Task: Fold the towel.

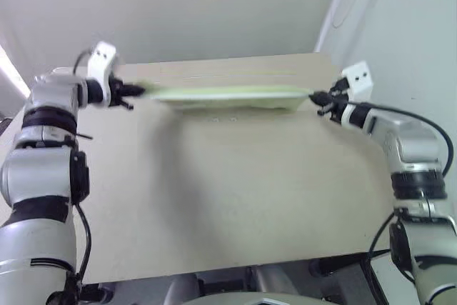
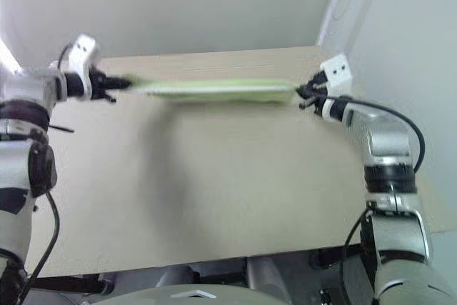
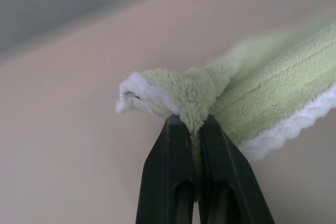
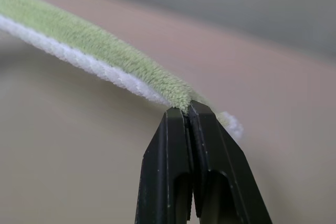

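Broad, flat, pale beige worktop (image 1: 235,205), matte and bare across its near half, backed by a plain light wall. Above its far part, a small light lime-green terry cloth towel (image 1: 228,95) with thin white edging, stretched into a long narrow band running side to side, sagging a little in the middle and casting a soft shadow on the surface just below; whether its lowest edge touches the worktop cannot be told. At the band's left end, left gripper (image 1: 136,91), black two-fingered jaws pressed together on a bunched corner of the cloth, seen close in the left wrist view with a fluffy fold and a curl of white trim (image 3: 137,94) spilling over the fingertips (image 3: 173,129). At the band's right end, right gripper (image 1: 314,97), jaws likewise clamped tight on the opposite corner, the green pile and white edge leading away from the fingertips (image 4: 178,119) in the right wrist view and a small white tuft poking out just past them. Towel thus hung between both sets of jaws, held at each end, with both grippers well apart.
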Controlling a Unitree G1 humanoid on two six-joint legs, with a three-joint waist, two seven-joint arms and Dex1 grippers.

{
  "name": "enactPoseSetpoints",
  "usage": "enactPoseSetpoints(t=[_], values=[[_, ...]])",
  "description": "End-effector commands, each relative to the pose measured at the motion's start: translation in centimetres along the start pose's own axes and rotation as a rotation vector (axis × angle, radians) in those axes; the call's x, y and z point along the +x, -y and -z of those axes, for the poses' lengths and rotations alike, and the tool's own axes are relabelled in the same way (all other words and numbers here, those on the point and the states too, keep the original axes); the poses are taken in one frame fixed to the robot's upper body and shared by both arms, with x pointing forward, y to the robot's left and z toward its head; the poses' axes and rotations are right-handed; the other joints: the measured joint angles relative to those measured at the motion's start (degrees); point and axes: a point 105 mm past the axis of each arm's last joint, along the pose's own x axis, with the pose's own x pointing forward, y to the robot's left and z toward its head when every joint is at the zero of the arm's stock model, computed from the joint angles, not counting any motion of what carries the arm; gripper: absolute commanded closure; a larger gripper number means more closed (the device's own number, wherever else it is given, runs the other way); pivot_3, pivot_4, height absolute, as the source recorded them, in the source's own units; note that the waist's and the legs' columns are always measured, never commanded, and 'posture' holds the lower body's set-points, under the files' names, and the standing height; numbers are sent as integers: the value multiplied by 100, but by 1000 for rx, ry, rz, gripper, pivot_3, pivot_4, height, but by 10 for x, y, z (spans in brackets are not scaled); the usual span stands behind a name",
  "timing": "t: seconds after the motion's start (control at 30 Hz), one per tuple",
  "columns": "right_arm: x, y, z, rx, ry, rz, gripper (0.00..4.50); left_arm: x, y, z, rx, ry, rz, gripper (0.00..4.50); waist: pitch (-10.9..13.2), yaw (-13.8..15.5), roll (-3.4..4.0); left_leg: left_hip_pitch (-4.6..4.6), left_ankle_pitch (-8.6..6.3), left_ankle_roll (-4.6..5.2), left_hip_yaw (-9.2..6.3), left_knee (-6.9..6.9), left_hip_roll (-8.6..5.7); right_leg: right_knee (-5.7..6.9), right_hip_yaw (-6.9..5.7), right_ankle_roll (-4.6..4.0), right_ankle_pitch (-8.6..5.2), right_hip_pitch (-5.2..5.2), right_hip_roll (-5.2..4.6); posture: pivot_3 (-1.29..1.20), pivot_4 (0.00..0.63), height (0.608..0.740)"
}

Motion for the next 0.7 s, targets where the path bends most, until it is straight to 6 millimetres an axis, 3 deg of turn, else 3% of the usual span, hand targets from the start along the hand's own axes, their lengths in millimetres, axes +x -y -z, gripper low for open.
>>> enactPoseSetpoints(t=[0.03, 0.13, 0.2, 0.43, 0.7], values=[[-25, -13, -12, -29, 19, -47, 4483, -20, -5, 35, -22, -132, 22, 4500, 1, -9, -2, 2, 0, 0, 0, 3, 1, 5, 0, -2, -1, 0, 3, 0, 0, 712], [-40, -32, 3, -27, -45, -118, 4483, -32, 4, 73, -50, -238, 67, 4500, 1, 1, -5, 8, 0, 0, -2, 4, 3, 16, 1, -6, -6, 1, 5, 0, 0, 712], [-52, -44, 12, -29, -89, -171, 4483, -41, 9, 86, -98, -273, 72, 4500, 1, 20, -7, 10, 0, 0, -2, 6, 3, 17, 1, -1, -10, 3, 3, 0, 0, 712], [-92, -62, 37, -11, -223, -252, 4483, -69, 31, 108, -146, -325, 115, 4500, -1, 77, -11, 31, 0, 0, 0, 17, 2, -1, 1, -9, -30, 44, -1, 0, 0, 712], [-138, -88, 60, 40, -346, -356, 4483, -108, 41, 130, -128, -402, 152, 4500, 0, 80, -14, 38, 0, 0, -1, 14, 7, -1, -1, -16, -35, 41, 2, 0, 0, 712]])
